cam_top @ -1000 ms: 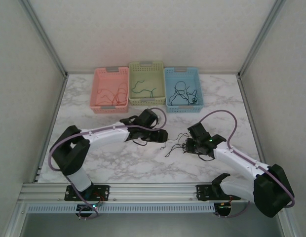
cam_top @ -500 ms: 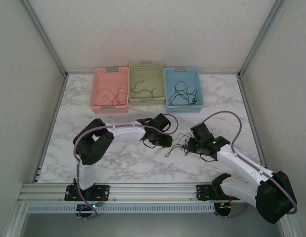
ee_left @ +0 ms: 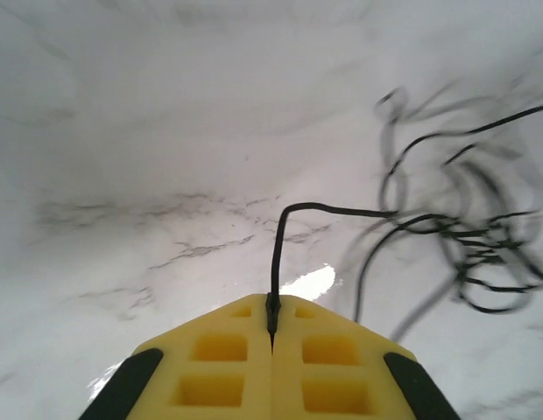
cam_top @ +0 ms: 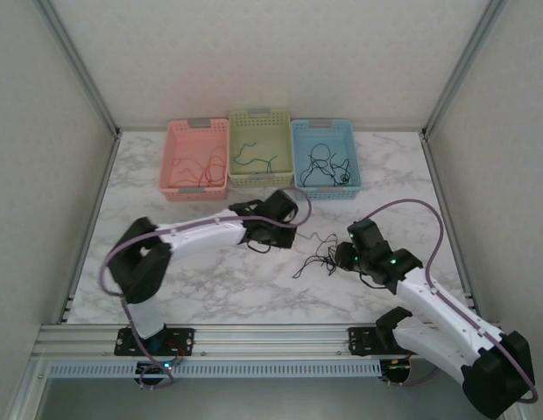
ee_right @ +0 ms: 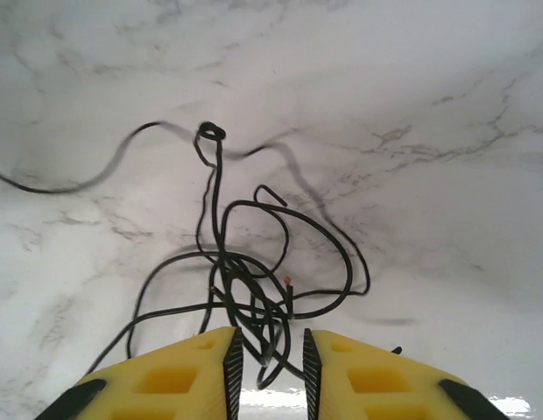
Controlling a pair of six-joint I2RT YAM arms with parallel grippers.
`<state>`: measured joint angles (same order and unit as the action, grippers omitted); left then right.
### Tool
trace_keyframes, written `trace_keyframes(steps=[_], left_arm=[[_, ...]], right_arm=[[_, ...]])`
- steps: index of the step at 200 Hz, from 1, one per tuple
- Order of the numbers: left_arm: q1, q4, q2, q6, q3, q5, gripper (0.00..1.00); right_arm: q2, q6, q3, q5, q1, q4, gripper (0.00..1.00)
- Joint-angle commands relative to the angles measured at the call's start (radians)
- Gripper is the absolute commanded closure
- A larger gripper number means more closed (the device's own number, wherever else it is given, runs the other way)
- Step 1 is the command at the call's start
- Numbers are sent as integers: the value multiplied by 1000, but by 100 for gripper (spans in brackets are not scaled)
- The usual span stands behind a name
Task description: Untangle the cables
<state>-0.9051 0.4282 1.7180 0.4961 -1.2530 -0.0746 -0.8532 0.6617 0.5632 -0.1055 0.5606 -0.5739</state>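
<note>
Left claw (ee_left: 272, 328) pinching black cable (ee_left: 276, 254) end, cable running rightward to tangle (ee_right: 254, 289), right claw (ee_right: 270, 350) spread

Thin black cables (cam_top: 320, 254) lie loosely tangled on the marble table (cam_top: 210, 284)

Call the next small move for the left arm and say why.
Probably ease the left gripper back a little, away from the tangle. Its jaws are shut on one black cable that runs into the tangle, and the right gripper stands open around some strands, so nothing seems to pin it down; a short, slow pull looks safest.
</note>
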Motion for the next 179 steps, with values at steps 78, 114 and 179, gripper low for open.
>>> trace_keyframes(steps=[78, 114, 179], left_arm=[[128, 337, -618, -74, -140, 151, 100], [133, 389, -668, -86, -178, 148, 100], [132, 389, -668, -81, -136, 162, 100]], right_arm=[[69, -92, 40, 218, -6, 148, 45], [-40, -95, 61, 301, 18, 235, 45], [-286, -180, 102, 322, 238, 539, 42]])
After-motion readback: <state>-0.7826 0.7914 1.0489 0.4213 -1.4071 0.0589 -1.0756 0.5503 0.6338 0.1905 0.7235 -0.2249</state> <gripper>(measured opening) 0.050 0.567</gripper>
